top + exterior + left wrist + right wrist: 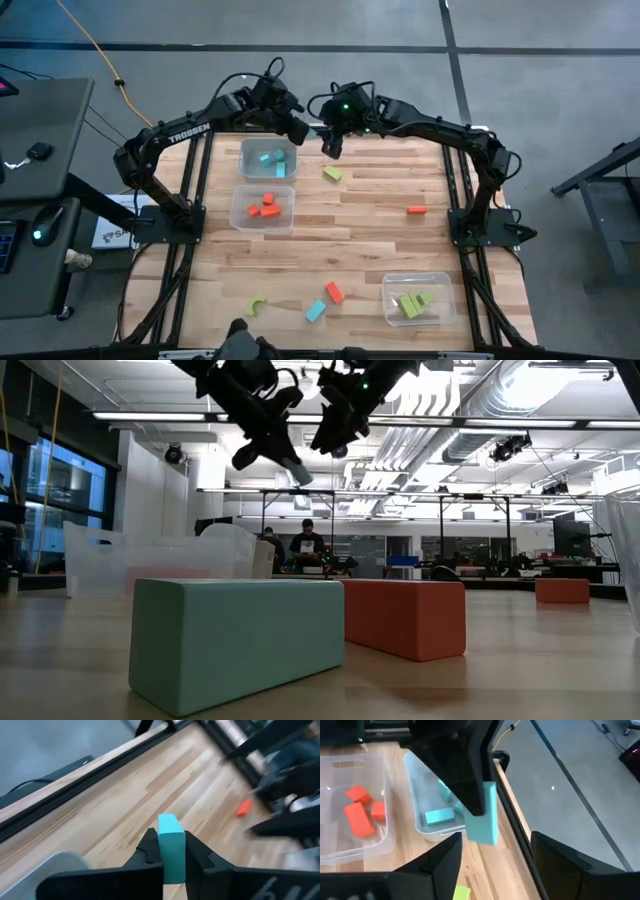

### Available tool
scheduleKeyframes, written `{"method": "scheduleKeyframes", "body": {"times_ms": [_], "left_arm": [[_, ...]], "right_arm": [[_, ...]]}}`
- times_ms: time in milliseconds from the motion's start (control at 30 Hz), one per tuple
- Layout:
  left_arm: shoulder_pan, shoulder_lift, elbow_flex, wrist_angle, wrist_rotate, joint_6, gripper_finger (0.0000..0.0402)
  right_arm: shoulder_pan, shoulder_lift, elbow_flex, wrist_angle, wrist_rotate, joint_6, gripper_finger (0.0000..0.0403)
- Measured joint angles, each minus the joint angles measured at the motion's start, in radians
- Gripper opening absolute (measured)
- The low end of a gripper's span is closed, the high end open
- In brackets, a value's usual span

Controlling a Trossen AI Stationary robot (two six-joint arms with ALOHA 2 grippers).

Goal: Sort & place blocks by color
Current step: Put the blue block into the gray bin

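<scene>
Left wrist: gripped cyan block

Both arms met above the far edge of the table, near a bin of blue blocks, while other blocks lay scattered.

wooden table with bins, blocks

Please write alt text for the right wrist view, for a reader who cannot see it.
The left gripper holds a cyan block to the right of the bin with cyan blocks. Beside it, another bin holds red blocks. The right gripper's dark fingers stand open.
</scene>
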Motion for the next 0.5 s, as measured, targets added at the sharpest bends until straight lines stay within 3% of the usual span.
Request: {"method": "scheduleKeyframes", "body": {"times_ms": [300, 500], "left_arm": [[0.011, 0.0, 0.0, -0.339, -0.238, 0.136, 0.0006], [0.011, 0.0, -0.002, -0.509, -0.32, 0.157, 0.0007]], "right_arm": [[-0.002, -0.05, 0.0, -0.004, 0.117, 0.014, 0.0232], [-0.006, -0.065, 0.0, -0.006, 0.139, 0.015, 0.0232]]}}
